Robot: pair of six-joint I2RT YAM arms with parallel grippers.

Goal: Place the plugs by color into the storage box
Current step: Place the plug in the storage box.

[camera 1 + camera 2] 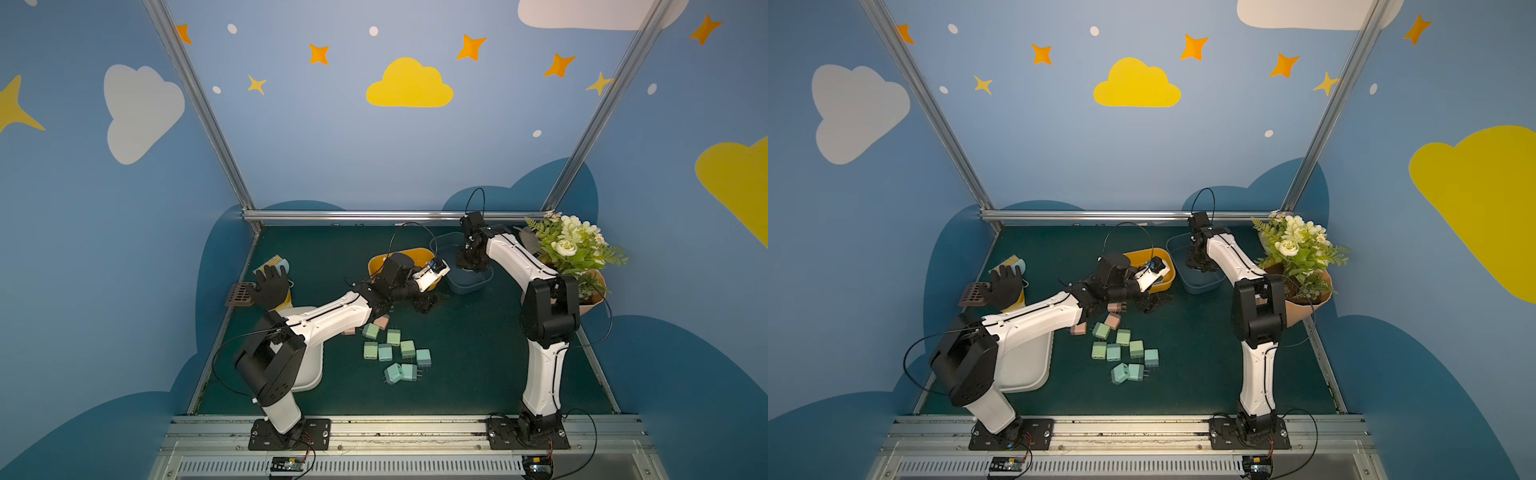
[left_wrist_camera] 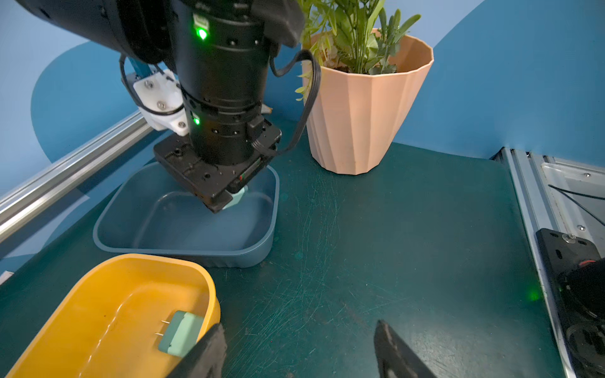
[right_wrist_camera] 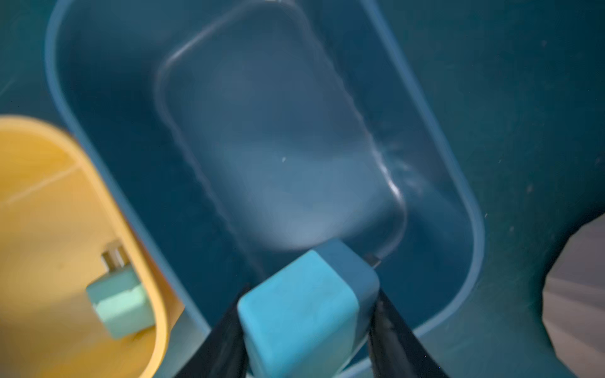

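Several light green and teal-blue plugs [image 1: 395, 353] lie loose mid-table in both top views, with pink plugs [image 1: 1113, 320] beside my left forearm. My right gripper [image 3: 311, 294] is shut on a teal-blue plug [image 3: 294, 320], held low over the blue storage box [image 3: 114, 98], as the left wrist view also shows. My left gripper [image 2: 298, 330] is open and empty well above the mat, next to the yellow storage box [image 2: 98, 311]. One light green plug [image 2: 180, 333] lies in that yellow box.
A white bin [image 1: 311, 370] sits partly under my left arm. A black glove [image 1: 270, 286], a brush [image 1: 272, 262] and a brown grid piece [image 1: 241, 293] lie at the far left. A potted plant [image 1: 577, 249] stands at the right edge, close behind my right arm.
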